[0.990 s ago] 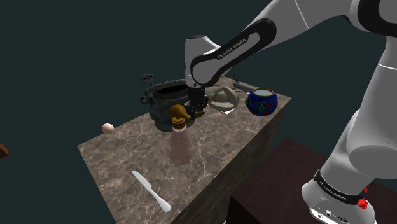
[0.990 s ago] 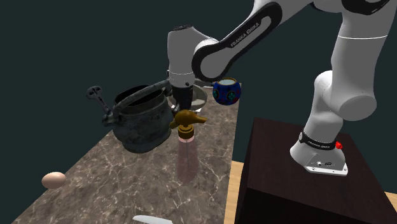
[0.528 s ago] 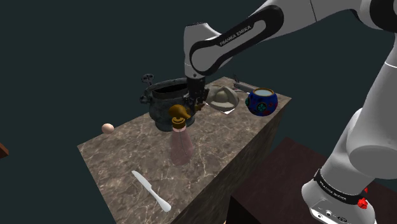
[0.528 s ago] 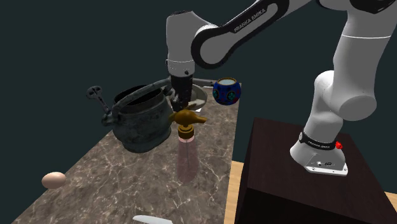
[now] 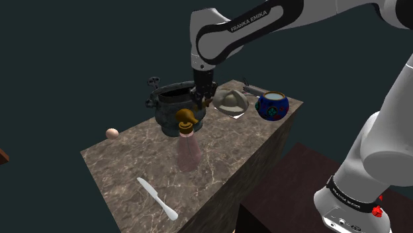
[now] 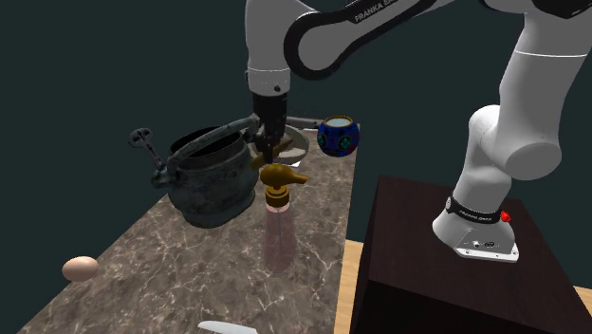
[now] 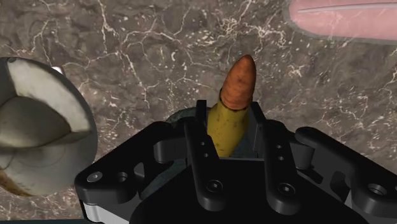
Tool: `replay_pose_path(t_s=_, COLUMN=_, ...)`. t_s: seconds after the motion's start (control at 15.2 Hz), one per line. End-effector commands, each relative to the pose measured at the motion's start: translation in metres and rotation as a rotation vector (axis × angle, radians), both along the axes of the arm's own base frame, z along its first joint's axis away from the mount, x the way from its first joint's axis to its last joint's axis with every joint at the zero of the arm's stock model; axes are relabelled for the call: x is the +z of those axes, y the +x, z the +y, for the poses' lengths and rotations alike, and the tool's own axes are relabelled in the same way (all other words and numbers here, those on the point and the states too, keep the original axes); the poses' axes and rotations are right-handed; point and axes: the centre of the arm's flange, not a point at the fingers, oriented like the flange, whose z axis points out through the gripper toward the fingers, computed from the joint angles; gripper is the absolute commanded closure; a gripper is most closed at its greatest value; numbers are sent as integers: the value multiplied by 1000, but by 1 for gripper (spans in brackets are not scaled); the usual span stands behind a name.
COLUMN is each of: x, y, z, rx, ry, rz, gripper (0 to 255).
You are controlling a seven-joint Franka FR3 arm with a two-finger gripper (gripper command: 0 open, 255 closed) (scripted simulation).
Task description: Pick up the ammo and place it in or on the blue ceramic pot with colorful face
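Brass-yellow ammo (image 7: 236, 89) sits clamped in our gripper (image 7: 229, 130), so we shd rise clear of the dark cauldron (image 5: 171, 109), then carry it steady to the blue pot (image 5: 272, 106).

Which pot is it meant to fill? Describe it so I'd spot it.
On the marbled table, look to the end past the big dark vessel. The pot sits at the corner beside a pale round object: small, round, deep blue with bright coloured patches.
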Motion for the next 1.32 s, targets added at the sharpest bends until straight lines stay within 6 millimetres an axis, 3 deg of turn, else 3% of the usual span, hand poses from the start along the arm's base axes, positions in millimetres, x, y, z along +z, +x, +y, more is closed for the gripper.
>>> replay_pose_path(t_s=0.0, x=11, y=0, z=-1, rx=0, ry=0, rz=0, gripper=255)
replay_pose_path(t_s=0.07, x=16, y=0, z=-1, rx=0, ry=0, rz=0, gripper=255)
replay_pose_path(t_s=1.25, x=16, y=-58, z=-231, rx=0, ry=0, rz=0, gripper=255)
